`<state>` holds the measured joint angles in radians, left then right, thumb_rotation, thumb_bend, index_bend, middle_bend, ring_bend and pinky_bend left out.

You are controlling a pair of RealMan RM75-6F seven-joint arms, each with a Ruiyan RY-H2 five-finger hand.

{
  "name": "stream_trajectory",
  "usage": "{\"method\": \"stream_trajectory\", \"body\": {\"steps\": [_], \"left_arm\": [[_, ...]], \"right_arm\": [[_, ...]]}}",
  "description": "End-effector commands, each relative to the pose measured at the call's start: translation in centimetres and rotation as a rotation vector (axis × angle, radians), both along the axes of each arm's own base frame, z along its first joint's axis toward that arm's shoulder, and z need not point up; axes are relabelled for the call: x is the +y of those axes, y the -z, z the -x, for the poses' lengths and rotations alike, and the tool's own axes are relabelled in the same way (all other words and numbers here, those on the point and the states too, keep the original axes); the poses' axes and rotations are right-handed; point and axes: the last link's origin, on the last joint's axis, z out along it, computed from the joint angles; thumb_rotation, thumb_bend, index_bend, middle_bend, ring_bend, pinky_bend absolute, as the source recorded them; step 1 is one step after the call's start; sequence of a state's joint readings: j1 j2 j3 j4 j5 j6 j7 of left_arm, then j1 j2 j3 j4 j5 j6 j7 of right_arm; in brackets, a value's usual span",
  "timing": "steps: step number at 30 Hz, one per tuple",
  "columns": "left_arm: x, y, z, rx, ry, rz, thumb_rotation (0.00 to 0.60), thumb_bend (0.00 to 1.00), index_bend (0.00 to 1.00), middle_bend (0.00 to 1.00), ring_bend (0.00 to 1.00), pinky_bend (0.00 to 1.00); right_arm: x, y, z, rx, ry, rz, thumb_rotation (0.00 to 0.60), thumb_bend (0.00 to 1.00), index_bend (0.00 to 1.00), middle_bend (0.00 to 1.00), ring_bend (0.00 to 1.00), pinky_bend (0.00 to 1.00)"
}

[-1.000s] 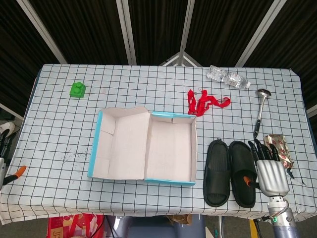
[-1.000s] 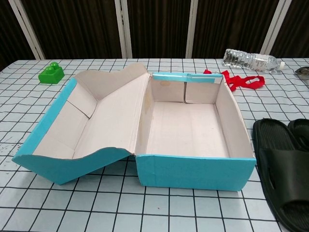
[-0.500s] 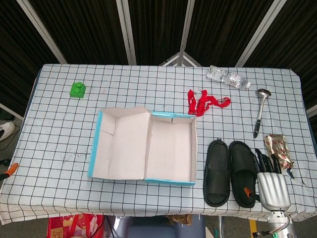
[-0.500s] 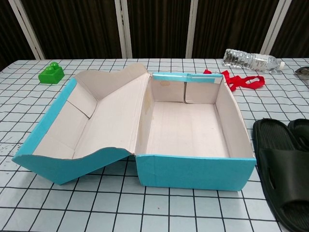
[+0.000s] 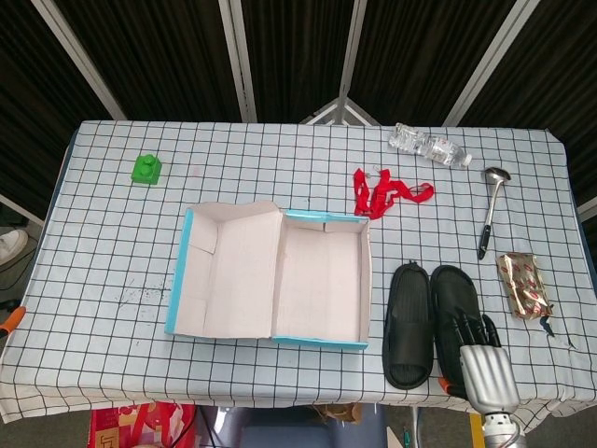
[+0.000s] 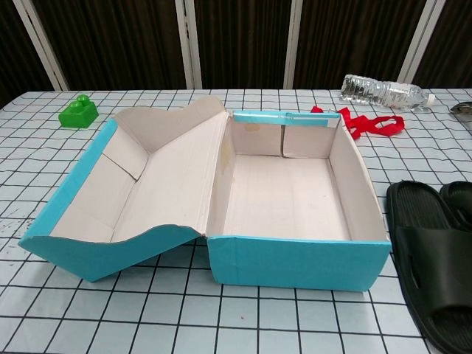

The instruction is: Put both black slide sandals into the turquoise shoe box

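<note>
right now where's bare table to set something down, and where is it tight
Bare cloth lies between the green block and the open shoe box, and along the table's left edge. It is crowded on the right: the two sandals lie beside the box, the right hand over the outer one, with ladle, snack packet, red strap and bottle nearby.

A table (image 5: 103, 233) is being covered by a white cloth printed with a black grid, and the cloth is being draped over the near edge, where it is hanging in soft folds. Behind the table, a dark backdrop (image 5: 168, 56) of black ribbed panels is being divided by pale metal bars (image 5: 238, 61), slanted in the head view and upright in the chest view. The scene is being lit evenly, and only faint shadows are being cast on the cloth. Below the near edge, a red printed bag or box (image 5: 140, 425) is being partly shown on a dark floor.
</note>
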<state>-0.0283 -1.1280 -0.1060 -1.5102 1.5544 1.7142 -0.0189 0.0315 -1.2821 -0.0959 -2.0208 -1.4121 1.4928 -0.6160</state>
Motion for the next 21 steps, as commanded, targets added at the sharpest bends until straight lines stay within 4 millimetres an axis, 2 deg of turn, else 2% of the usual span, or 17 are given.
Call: {"method": "stream_trajectory", "body": {"steps": [1, 11, 21], "left_arm": [[0.0, 0.0, 0.0, -0.002, -0.002, -0.002, 0.6, 0.27, 0.05, 0.0, 0.0, 0.01], [0.2, -0.2, 0.3, -0.007, -0.031, -0.007, 0.6, 0.27, 0.05, 0.0, 0.0, 0.01], [0.3, 0.0, 0.2, 0.004, -0.034, -0.001, 0.6, 0.27, 0.05, 0.0, 0.0, 0.01]], "right_arm": [[0.2, 1.6, -0.4, -0.024, 0.013, -0.046, 0.6, 0.1, 0.04, 0.03, 0.11, 0.05], [0.1, 3.4, -1.7, -0.061, -0.005, -0.041, 0.6, 0.1, 0.04, 0.03, 0.11, 0.05], [-0.7, 4.8, -1.1, -0.066, 0.026, -0.046, 0.6, 0.1, 0.04, 0.03, 0.11, 0.05]]}}
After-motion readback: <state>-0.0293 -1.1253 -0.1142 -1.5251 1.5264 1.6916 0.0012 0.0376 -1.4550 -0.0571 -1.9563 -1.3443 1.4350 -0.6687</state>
